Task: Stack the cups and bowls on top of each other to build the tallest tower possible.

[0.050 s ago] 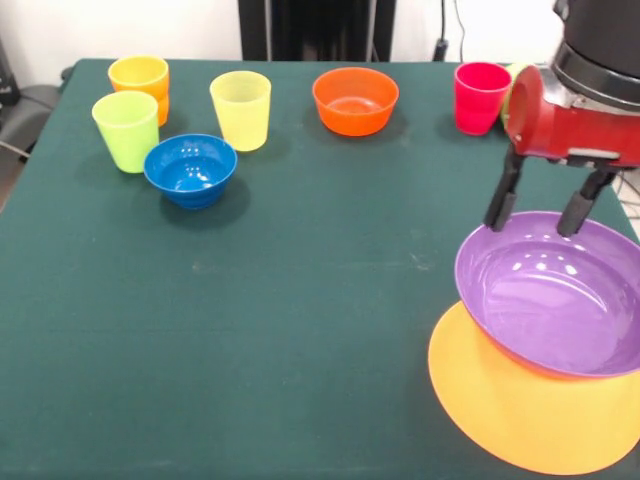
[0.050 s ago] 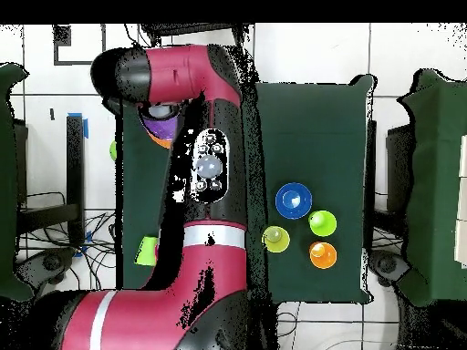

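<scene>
Green table [image 1: 300, 330]. Lower right of front view: orange-yellow bowl [image 1: 520, 420] with purple bowl [image 1: 555, 295] nested in it, tilted. Gripper [image 1: 540, 212] fingers spread apart at purple bowl's far rim, clamped on nothing. Red-orange bowl [image 1: 355, 100] top centre. Blue bowl [image 1: 190, 170], lime [image 1: 126, 130], yellow [image 1: 241, 110] and orange [image 1: 140, 82] cups upper left; red cup [image 1: 481, 97] upper right.

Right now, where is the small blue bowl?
In the front view, the blue bowl sits at the table's left side, just beside the lime green cup, with the yellow cup behind it.
</scene>
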